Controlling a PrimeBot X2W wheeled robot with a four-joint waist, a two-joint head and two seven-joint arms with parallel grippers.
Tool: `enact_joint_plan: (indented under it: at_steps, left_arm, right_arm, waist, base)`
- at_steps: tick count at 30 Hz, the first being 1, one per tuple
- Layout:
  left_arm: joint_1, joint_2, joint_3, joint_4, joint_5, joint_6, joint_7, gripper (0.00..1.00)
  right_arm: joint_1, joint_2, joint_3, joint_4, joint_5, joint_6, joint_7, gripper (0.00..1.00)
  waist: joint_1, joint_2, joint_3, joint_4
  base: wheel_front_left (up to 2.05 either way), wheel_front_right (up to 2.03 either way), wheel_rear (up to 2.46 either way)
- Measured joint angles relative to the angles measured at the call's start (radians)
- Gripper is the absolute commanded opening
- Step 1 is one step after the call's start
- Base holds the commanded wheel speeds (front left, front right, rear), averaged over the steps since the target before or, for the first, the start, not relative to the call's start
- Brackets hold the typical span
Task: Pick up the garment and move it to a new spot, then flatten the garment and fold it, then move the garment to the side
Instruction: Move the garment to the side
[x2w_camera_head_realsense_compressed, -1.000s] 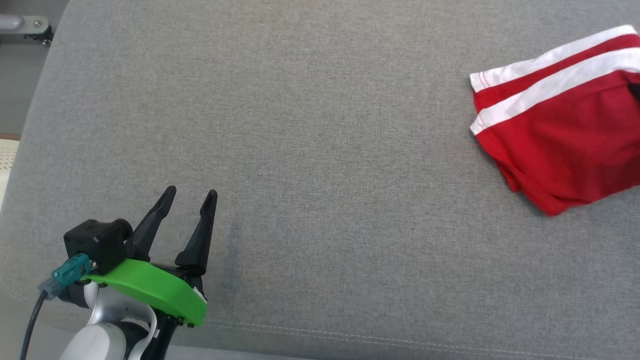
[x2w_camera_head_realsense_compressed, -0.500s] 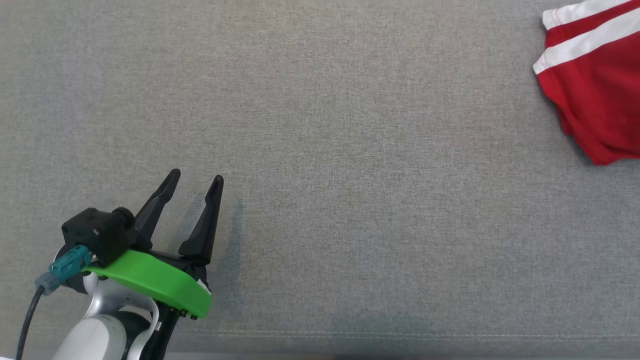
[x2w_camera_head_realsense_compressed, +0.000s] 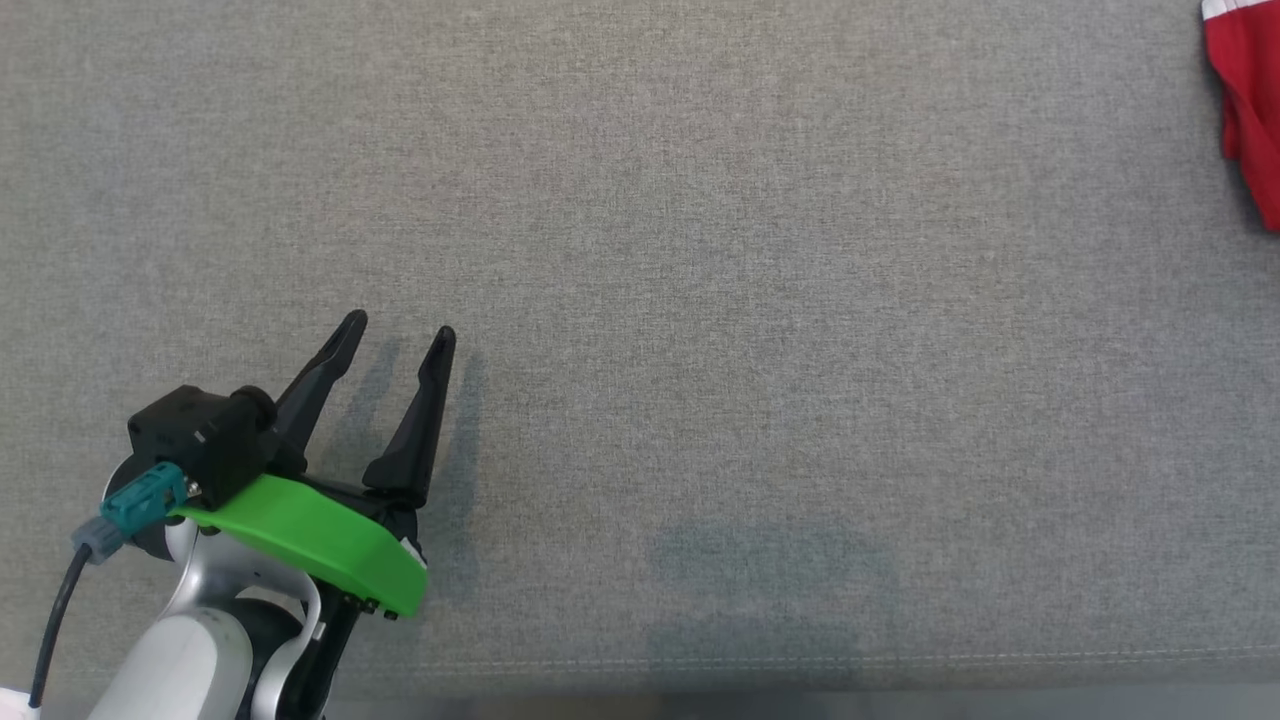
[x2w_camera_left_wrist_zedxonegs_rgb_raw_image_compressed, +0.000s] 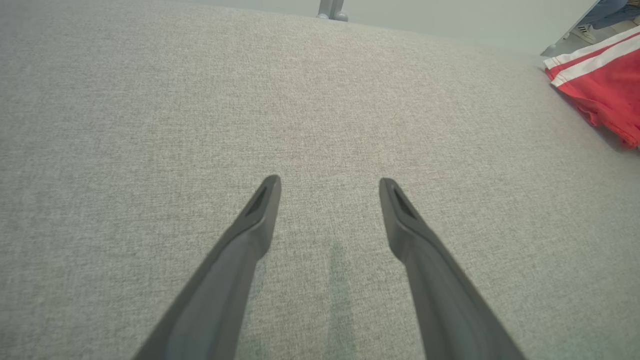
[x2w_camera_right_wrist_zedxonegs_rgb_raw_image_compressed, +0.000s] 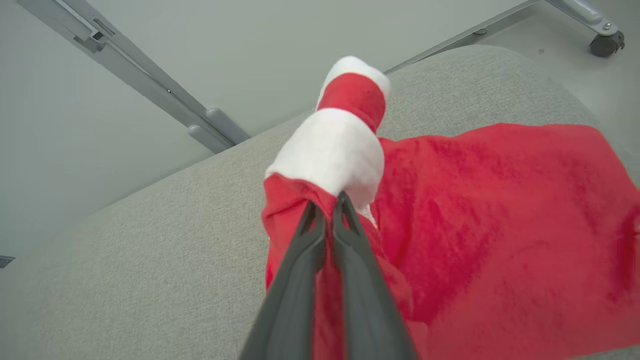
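Found the left pincer (x2w_camera_head_realsense_compressed: 400, 327) wide open and empty, its two dark fingers spread above the bare grey cushion (x2w_camera_head_realsense_compressed: 700, 250). Saw the same spread from the wrist (x2w_camera_left_wrist_zedxonegs_rgb_raw_image_compressed: 330, 181), with plain fabric between the tips. Noted a faint shadow (x2w_camera_head_realsense_compressed: 460, 440) on the cushion just beside the fingers. Saw a green guard (x2w_camera_head_realsense_compressed: 310, 550) behind the fingers, a black camera block (x2w_camera_head_realsense_compressed: 195, 450) beside it and a dark cable (x2w_camera_head_realsense_compressed: 55, 620) trailing from the wrist. Spotted a stitched seam (x2w_camera_head_realsense_compressed: 800, 662) behind the pincer, near the cushion's edge.

Found the right pincer (x2w_camera_right_wrist_zedxonegs_rgb_raw_image_compressed: 327, 201) clamped shut on the garment (x2w_camera_right_wrist_zedxonegs_rgb_raw_image_compressed: 475, 200), fingers pressed together on a bunched fold of red cloth just under a white band (x2w_camera_right_wrist_zedxonegs_rgb_raw_image_compressed: 330, 150). Saw that band and a further red-and-white roll standing up beyond the fingertips, and the rest of the red cloth spread on the cushion to the right of those fingers.

Placed the garment (x2w_camera_head_realsense_compressed: 1250, 120) well apart from the left pincer, far off to its right and ahead (x2w_camera_left_wrist_zedxonegs_rgb_raw_image_compressed: 605, 75).

Made out, beyond the right pincer, the cushion's rounded edge, a grey metal bar (x2w_camera_right_wrist_zedxonegs_rgb_raw_image_compressed: 150, 85) and a wheel (x2w_camera_right_wrist_zedxonegs_rgb_raw_image_compressed: 605, 44) on a pale floor (x2w_camera_right_wrist_zedxonegs_rgb_raw_image_compressed: 250, 40).
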Motion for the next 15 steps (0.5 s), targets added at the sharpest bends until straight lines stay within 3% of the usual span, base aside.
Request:
enact_joint_plan:
  at_steps: [15]
  left_arm:
    - [-0.006, 0.004, 0.010, -0.015, 0.013, 0.000, 0.045, 1.00]
  right_arm:
    - [-0.009, 0.029, -0.033, 0.155, -0.063, -0.009, -0.128, 0.00]
  waist:
    - [-0.0001, 0.0000, 0.061, -0.033]
  base:
    - [0.00, 0.00, 0.00]
